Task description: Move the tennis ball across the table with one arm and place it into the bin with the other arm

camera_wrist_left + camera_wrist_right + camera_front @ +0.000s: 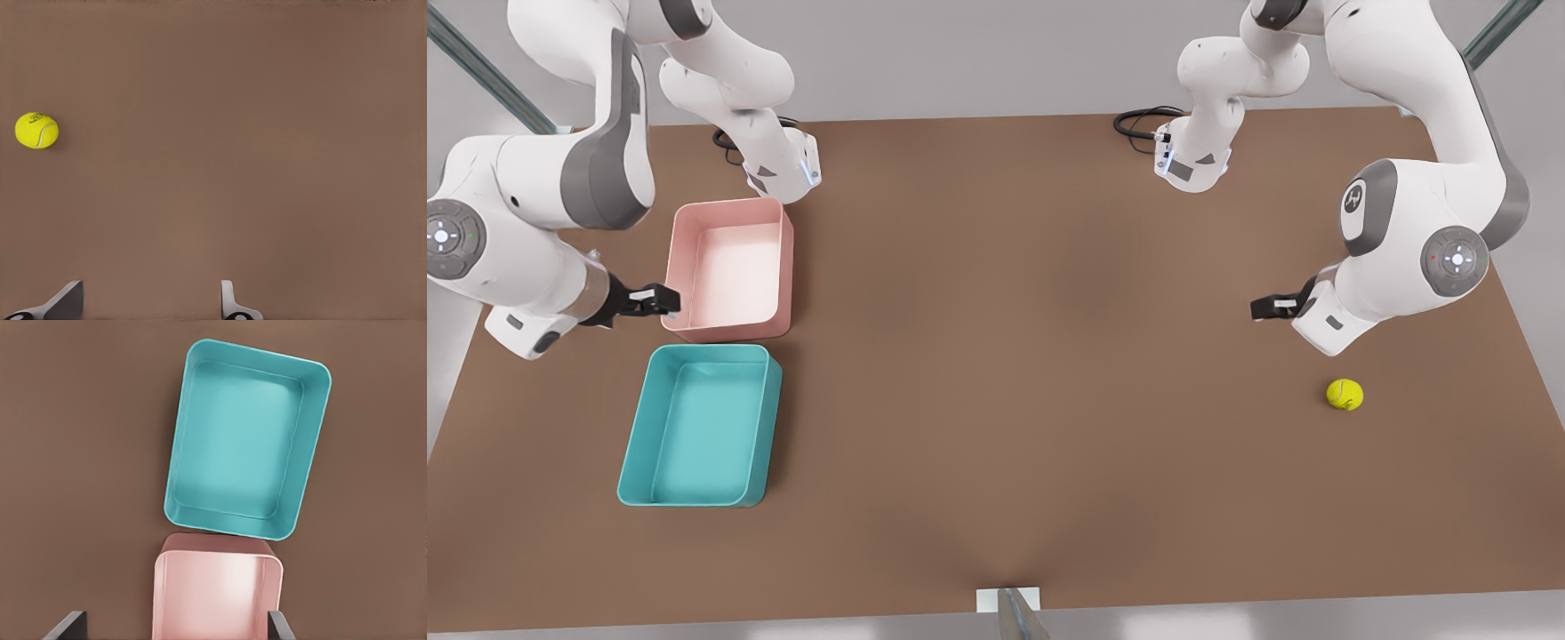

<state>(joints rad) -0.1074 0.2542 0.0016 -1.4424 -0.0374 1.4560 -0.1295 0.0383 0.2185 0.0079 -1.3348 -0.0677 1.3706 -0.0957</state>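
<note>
yellow-green, the tennis ball [1344,394] is sitting on the bare table [1014,373] at the front view's lower right, just below the left claw [1263,308], which is hovering spread and empty. far across at the left, the right claw [665,300] is waiting spread above the pink tray [732,267], beside the teal bin [698,425].
</note>
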